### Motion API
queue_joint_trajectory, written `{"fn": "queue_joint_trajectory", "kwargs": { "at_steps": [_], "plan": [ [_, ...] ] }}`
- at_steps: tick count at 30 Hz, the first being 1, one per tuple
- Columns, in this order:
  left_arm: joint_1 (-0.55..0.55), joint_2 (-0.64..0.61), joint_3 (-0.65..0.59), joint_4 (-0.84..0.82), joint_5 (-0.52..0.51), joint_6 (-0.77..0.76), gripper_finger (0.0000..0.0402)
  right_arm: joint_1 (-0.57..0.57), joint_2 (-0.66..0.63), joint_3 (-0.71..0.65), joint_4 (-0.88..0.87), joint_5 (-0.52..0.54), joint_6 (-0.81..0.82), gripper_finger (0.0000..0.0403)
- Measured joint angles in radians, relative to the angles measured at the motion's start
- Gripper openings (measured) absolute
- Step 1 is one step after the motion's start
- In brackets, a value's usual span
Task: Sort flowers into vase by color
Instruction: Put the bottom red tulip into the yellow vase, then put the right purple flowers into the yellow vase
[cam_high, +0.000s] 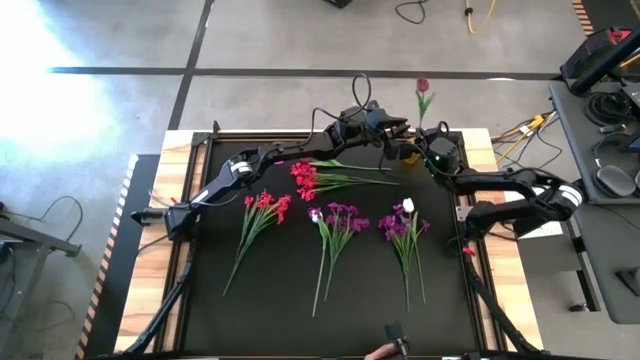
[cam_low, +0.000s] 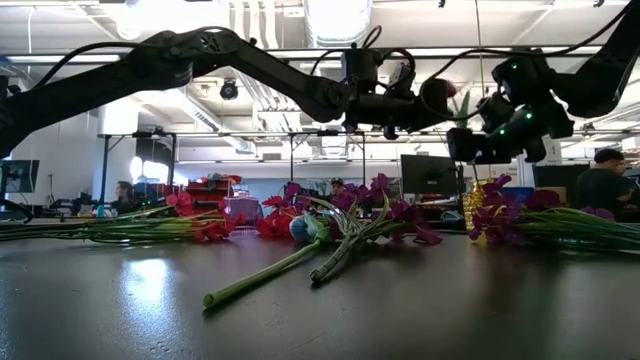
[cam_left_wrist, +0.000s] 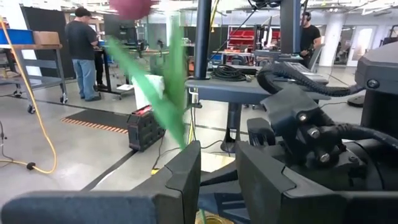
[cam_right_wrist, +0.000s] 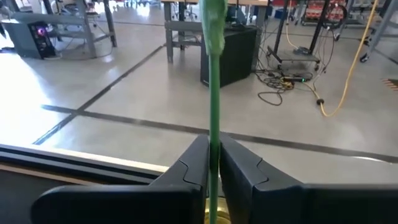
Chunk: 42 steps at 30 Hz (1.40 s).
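A dark pink tulip (cam_high: 422, 88) stands upright over the table's far edge, with its green stem (cam_right_wrist: 214, 74) running down toward a gold vase (cam_low: 472, 205). My right gripper (cam_right_wrist: 213, 165) is shut on that stem. My left gripper (cam_left_wrist: 217, 180) is open right beside it. The leafy stem (cam_left_wrist: 171, 93) rises just past one left fingertip, and I cannot tell whether they touch. Two red flowers (cam_high: 265, 208) (cam_high: 308, 178), a purple bunch (cam_high: 340, 218) and a purple bunch with a white bud (cam_high: 405, 220) lie flat on the black mat. My right gripper pinches the tulip's stem (cam_right_wrist: 214, 140) between its two fingers, low on the stem and well below the bloom. The fingers come level from the table's near right side and lie across the stem. The stem stays upright, and its lower end drops toward the vase's gold rim (cam_right_wrist: 214, 218).
Both arms crowd the far middle of the table, with cables looped above them (cam_high: 345, 110). The black mat (cam_high: 280, 290) has free room near its front edge. People (cam_left_wrist: 84, 50) and benches show in the room beyond the table.
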Motion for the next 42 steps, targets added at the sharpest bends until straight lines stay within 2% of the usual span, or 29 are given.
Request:
{"fn": "queue_joint_trajectory", "kwargs": {
  "at_steps": [4,13,19,25,29,35,38,42],
  "plan": [
    [0.0,0.0,0.0,-0.002,0.0,0.0,0.0086,0.001,0.009,0.02,-0.02,0.0,-0.002,0.0064],
    [0.001,0.0,0.0,-0.001,0.0,0.001,0.0086,0.001,-0.053,0.13,-0.274,0.006,-0.001,0.0169],
    [0.001,-0.004,0.0,-0.002,-0.008,0.002,0.0081,0.001,-0.13,0.189,-0.44,0.014,-0.012,0.0204],
    [0.001,-0.01,0.0,0.061,-0.034,0.024,0.0043,0.003,-0.278,0.163,-0.55,0.016,-0.007,0.021],
    [0.001,-0.012,-0.057,0.184,-0.033,0.034,0.0007,0.039,-0.398,0.093,-0.566,0.015,0.01,0.0204],
    [0.0,-0.015,-0.188,0.399,0.023,-0.036,0.0002,0.162,-0.582,-0.003,-0.591,-0.012,0.032,0.0191],
    [-0.007,-0.034,-0.25,0.437,0.081,-0.08,0.0,0.236,-0.656,-0.015,-0.649,-0.037,0.017,0.0181],
    [-0.023,-0.124,-0.365,0.454,0.092,-0.07,0.0,0.317,-0.732,0.006,-0.76,-0.1,-0.015,0.0164]
  ]
}}
